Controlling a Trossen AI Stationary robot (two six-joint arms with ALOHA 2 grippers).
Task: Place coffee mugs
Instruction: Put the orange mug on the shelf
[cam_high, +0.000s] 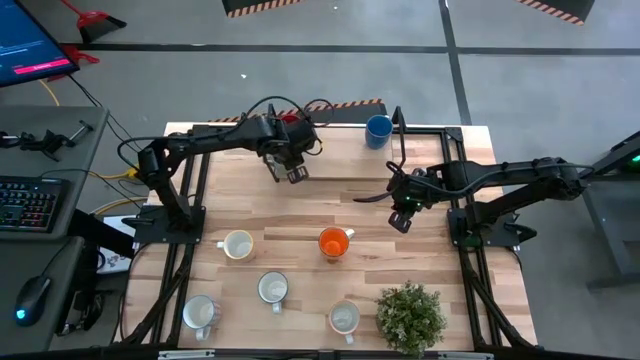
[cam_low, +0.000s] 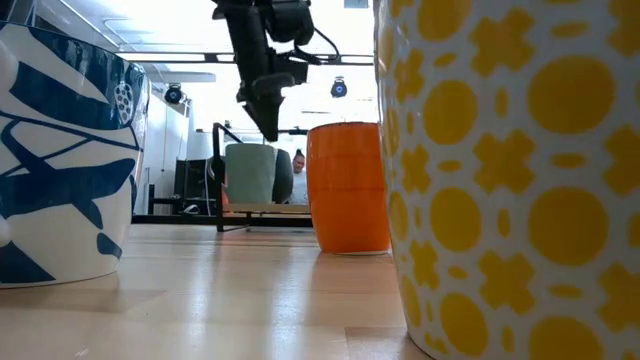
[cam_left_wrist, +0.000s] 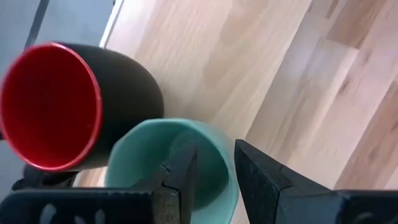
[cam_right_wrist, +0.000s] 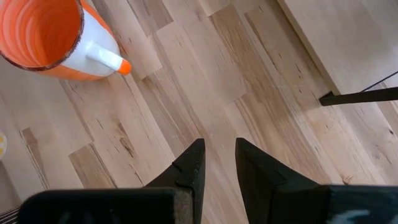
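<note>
Mugs mostly sit placed: near you, four white mugs (cam_high: 238, 244) and the orange mug (cam_high: 335, 242) stand on the table (cam_high: 430, 170); the blue mug (cam_high: 378, 131) stands at the far edge. The left gripper (cam_left_wrist: 214, 177) straddles the teal mug (cam_left_wrist: 140, 155) rim, jaws slightly parted, beside the dark red mug (cam_left_wrist: 53, 106). Your right gripper (cam_right_wrist: 217, 163) hovers empty, slightly parted.

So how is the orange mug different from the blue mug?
The orange mug is orange with a white handle, while the blue mug is blue all over, as far as shows. The orange mug stands near the middle of the table; the blue mug stands at the far edge. The right gripper hangs nearer the orange mug than the blue one. Both stand upright with open tops, and no gripper touches either.
</note>
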